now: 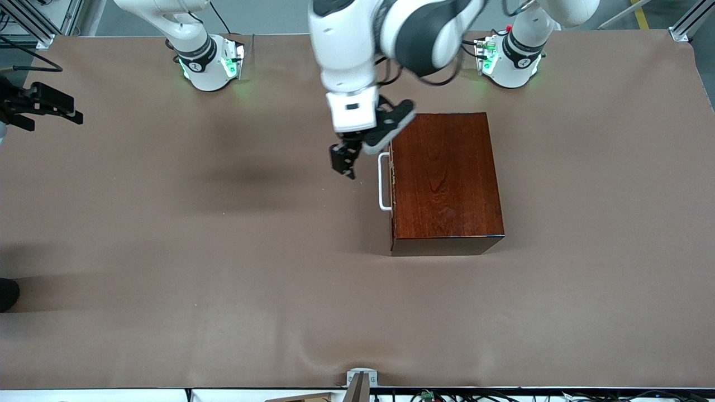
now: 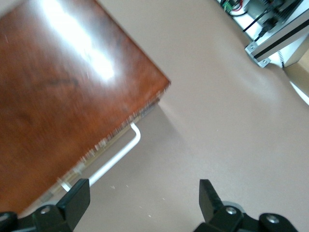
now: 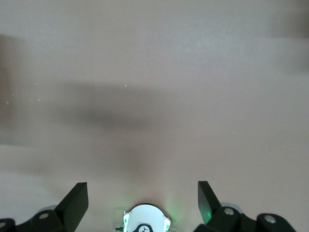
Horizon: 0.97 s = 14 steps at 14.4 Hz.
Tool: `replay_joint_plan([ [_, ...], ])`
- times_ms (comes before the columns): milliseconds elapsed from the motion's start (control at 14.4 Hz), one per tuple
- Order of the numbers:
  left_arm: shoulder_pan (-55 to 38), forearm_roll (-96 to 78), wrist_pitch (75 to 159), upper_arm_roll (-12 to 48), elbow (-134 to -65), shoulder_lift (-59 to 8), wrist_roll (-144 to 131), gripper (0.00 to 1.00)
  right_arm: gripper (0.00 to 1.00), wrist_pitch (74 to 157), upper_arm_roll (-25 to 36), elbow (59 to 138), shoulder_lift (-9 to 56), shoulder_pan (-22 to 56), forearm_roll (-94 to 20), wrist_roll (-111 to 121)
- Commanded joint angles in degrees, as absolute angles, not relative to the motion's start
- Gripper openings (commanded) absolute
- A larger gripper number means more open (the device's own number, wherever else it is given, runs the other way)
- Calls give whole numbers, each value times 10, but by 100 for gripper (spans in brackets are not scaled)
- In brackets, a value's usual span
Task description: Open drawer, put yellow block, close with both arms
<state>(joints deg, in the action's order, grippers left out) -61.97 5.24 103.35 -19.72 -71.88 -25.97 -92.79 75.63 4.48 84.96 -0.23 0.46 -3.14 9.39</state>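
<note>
Hovering over the bare table just beside the white handle point(image 1: 384, 182), the left gripper point(image 1: 343, 161) has its fingers point(image 2: 75, 200) spread wide with nothing between them. That handle sits on the front of the drawer point(image 1: 392, 184), which is pushed fully into the dark reddish-brown wooden box point(image 1: 444, 178); the box stands toward the left arm's end of the table point(image 1: 167, 251). At the right arm's end, the right gripper point(image 1: 31, 109) hangs above the brown table surface, jaws apart and empty, waiting. No view shows the yellow block.
</note>
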Motion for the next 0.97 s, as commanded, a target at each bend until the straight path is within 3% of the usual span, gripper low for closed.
replay_joint_plan([
  [0,-603,65,1034,-192,-814,-166,-851,100,100,758,34,860,-13,-9,-25,102],
  [487,-520,65,991,-189,-910,0,-654,100,100,775,33,858,-11,-13,-26,93],
  [904,-440,65,907,-189,-914,63,-476,100,100,777,34,859,-18,-9,-26,93],
])
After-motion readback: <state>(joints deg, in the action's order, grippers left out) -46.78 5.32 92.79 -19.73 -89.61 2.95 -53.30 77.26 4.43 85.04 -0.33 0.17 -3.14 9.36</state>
